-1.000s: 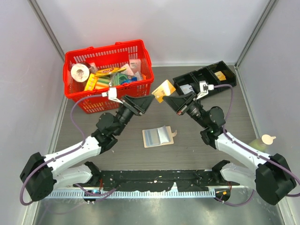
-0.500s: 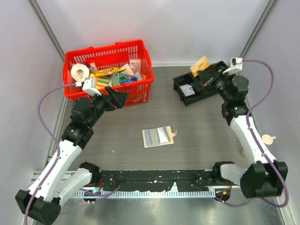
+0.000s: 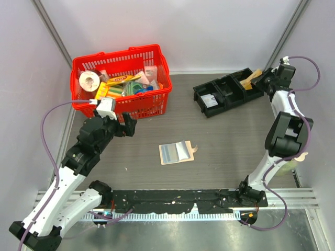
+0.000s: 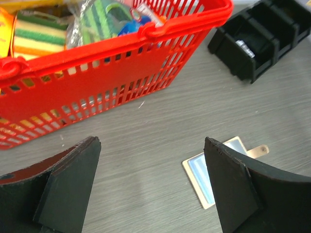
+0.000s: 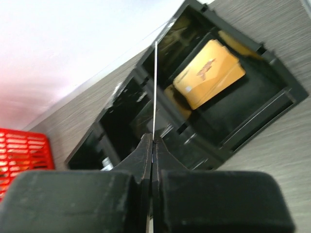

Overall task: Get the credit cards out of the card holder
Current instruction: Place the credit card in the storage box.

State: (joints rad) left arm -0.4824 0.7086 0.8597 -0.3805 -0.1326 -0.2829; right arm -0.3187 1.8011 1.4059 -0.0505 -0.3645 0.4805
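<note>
Over the tray [image 3: 228, 90], right pincer [image 5: 152, 141] has arrived clamping a credit card [image 5: 155, 87]; left pincer [image 4: 151, 143] spread.

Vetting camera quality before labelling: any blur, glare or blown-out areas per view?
Right wrist: black fingers blurred, white wall blown out, black three-part tray sharp. Left wrist: red plastic basket crisp, no glare. Top external: evenly lit, sheen on the metal front strip.
</note>
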